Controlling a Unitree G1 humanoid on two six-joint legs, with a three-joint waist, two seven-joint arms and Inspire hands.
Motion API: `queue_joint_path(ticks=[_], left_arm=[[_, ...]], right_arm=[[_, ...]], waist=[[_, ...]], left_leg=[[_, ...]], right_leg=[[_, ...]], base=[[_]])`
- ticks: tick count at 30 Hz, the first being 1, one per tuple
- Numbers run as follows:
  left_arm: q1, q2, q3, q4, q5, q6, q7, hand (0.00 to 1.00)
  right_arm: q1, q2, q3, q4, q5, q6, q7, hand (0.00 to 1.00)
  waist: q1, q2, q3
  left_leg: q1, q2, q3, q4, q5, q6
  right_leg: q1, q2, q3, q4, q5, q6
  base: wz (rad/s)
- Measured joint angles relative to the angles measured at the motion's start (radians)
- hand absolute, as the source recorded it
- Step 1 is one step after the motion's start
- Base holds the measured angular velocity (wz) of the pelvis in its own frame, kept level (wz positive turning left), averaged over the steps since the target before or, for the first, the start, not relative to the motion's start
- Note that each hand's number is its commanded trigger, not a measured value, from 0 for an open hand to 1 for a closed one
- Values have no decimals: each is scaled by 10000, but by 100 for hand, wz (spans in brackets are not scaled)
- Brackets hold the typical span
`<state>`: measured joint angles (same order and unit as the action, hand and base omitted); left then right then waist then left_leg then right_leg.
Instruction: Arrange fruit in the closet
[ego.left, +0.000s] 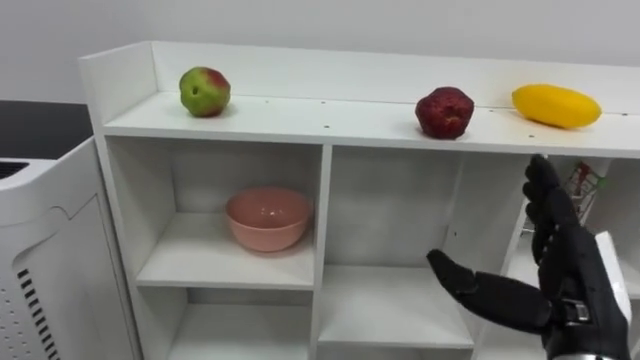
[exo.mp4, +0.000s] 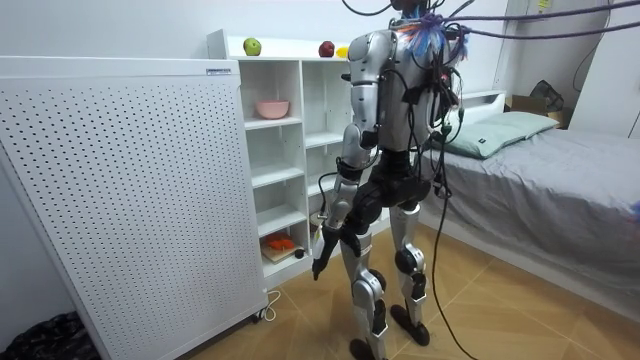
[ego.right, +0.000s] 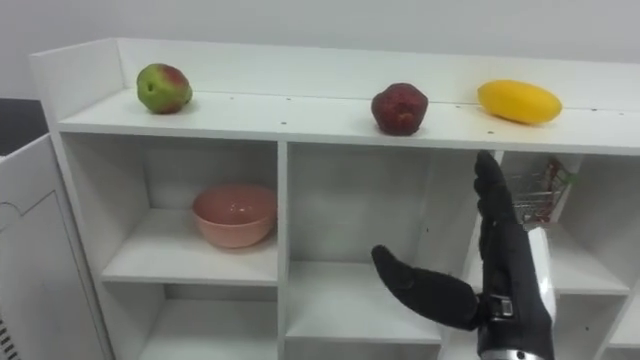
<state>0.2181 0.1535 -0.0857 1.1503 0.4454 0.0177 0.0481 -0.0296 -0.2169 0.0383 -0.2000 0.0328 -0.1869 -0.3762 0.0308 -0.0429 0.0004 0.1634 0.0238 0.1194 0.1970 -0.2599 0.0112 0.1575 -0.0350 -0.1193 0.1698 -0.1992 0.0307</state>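
On the top board of the white closet (ego.left: 330, 125) lie a green-red apple (ego.left: 205, 91) at the left, a dark red fruit (ego.left: 444, 111) right of the middle and a yellow mango (ego.left: 556, 105) at the far right. My right hand (ego.left: 568, 268) is raised in front of the middle-right compartments, below the dark red fruit and the mango. It is open and holds nothing, with straight fingers pointing up and the thumb out to the left. In the room view my left hand (exo.mp4: 322, 250) hangs open and holding nothing beside my thigh. I stand facing the closet.
A pink bowl (ego.left: 267, 217) sits in the upper left compartment. A small wire basket (ego.left: 585, 188) stands in the upper right compartment behind my right hand. Orange things (exo.mp4: 280, 242) lie on a low shelf. A white perforated panel (exo.mp4: 120, 190) flanks the closet, and a bed (exo.mp4: 540, 150) is to my right.
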Motion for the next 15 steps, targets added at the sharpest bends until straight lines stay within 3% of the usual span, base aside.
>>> queue_joint_path(ticks=[8,11,15], left_arm=[[97,-3,436,-309,85,66,-213,0],[51,-3,434,-303,286,66,-210,0],[72,0,445,-310,284,183,-214,0]], right_arm=[[-852,-161,-721,-159,-251,10,-998,0],[-1197,-443,-733,-153,-239,9,-1085,0],[-1608,-448,-982,-66,-235,10,-1116,0]], waist=[[45,-21,-18],[60,-69,-9],[67,-166,10]], left_leg=[[-137,-2,-208,38,17,-25],[-127,-1,-226,32,22,-30],[-114,0,-229,29,25,-34]], right_leg=[[-42,3,-213,-20,-1,-1],[-46,6,-224,-21,-1,-1],[-42,10,-226,-21,-1,-1]], base=[[7],[0],[0]])
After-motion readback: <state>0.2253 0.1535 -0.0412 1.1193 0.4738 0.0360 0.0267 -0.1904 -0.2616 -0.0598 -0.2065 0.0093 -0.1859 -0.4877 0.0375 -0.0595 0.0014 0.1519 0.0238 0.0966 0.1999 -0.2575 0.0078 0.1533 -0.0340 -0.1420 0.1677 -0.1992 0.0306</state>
